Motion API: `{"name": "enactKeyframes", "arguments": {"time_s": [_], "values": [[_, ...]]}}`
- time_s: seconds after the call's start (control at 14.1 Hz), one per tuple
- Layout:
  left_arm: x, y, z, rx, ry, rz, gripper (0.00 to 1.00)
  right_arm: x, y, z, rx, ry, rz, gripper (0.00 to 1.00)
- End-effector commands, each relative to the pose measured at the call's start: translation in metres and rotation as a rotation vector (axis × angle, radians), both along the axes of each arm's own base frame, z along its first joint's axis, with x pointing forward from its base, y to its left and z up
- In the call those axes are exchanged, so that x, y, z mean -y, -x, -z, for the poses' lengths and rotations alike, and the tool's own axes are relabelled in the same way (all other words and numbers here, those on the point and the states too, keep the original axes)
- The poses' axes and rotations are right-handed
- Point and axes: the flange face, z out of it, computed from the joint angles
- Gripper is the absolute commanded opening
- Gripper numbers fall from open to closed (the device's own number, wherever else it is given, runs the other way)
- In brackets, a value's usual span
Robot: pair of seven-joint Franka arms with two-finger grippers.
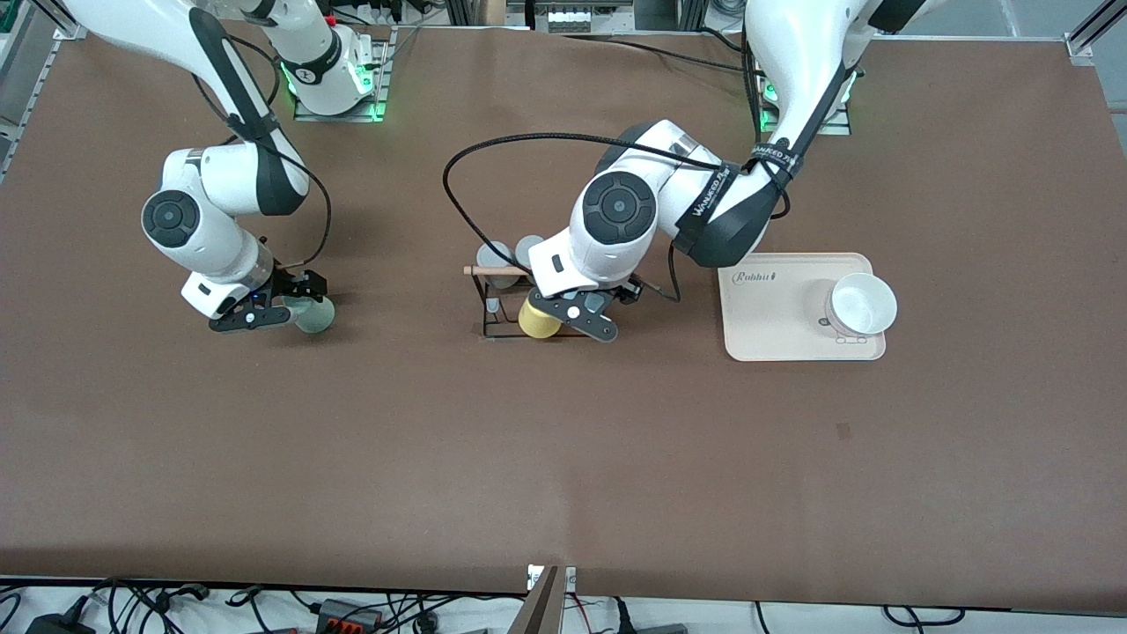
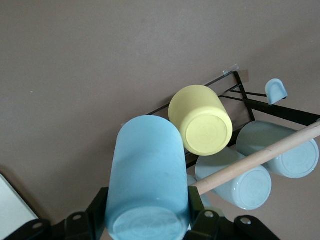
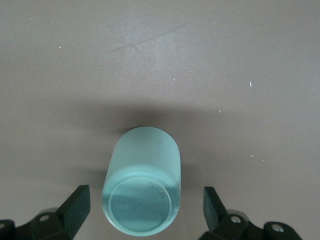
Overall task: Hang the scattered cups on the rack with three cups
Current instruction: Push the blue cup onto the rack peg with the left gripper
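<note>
Fig.: mid-task, both arms engaged. My left gripper (image 2: pixel 150 222) is clamped on the light blue cup (image 2: pixel 145 175), fingers on opp. sides of its wall near the base; cup held in the air over the rack (image 1: pixel 502 304), which stands mid-table. Key relation: cup's long axis runs straight out from my left gripper, mouth pointing away, twd. the rack's black wire frame beside the yellow cup (image 2: pixel 200 119); wooden rod (image 2: pixel 260 157) passes just beside the held cup. Two pale blue cups (image 2: pixel 260 170) hang under that rod. My right gripper (image 3: pixel 145 212) is spread wide, holding nothing, fingers either side of the sage green cup (image 3: pixel 142 185), near the table's right-arm end; right arm is the nearer one. Both task cups matte, tapered, handleless.
</note>
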Motion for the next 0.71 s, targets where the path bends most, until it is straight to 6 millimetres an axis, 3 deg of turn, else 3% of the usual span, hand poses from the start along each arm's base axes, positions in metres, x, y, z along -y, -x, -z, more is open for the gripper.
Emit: {"name": "enactKeyframes", "arguments": {"time_s": [0.0,0.64], "values": [[0.002,0.003,0.01,-0.041,0.008,-0.013,0.31,-0.001,0.001,0.004,0.006,0.007,-0.013,1.0],[0.003,0.002,0.054,-0.087,-0.029,-0.033,0.36,-0.001,0.004,0.017,-0.02,0.009,-0.012,1.0]]}}
